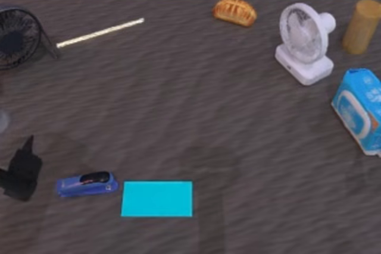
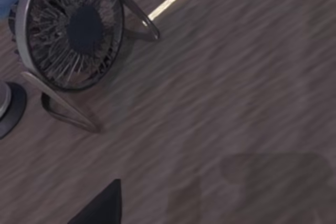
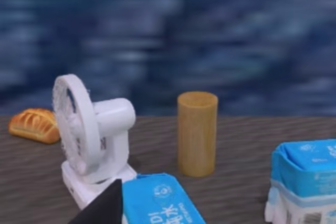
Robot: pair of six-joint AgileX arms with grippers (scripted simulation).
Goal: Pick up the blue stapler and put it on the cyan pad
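The blue stapler point(image 1: 87, 184) lies flat near the table's front left, its long side running left to right. Just right of it, across a narrow gap, lies the cyan pad point(image 1: 157, 198) with nothing on it. My left gripper point(image 1: 24, 169) hovers at the table's left edge, a little left of the stapler and apart from it. It is open and holds nothing; its wrist view shows one dark finger point(image 2: 105, 208) over bare table. My right arm is outside the top view. Its wrist view shows one finger point(image 3: 105, 208) with no second finger against it.
A black fan point(image 1: 15, 37) stands at the back left with a pale stick point(image 1: 100, 33) beside it. Bread point(image 1: 235, 11), a white fan point(image 1: 305, 43), a tan cylinder point(image 1: 362, 26) and a light-blue-and-white packet point(image 1: 360, 108) fill the back right.
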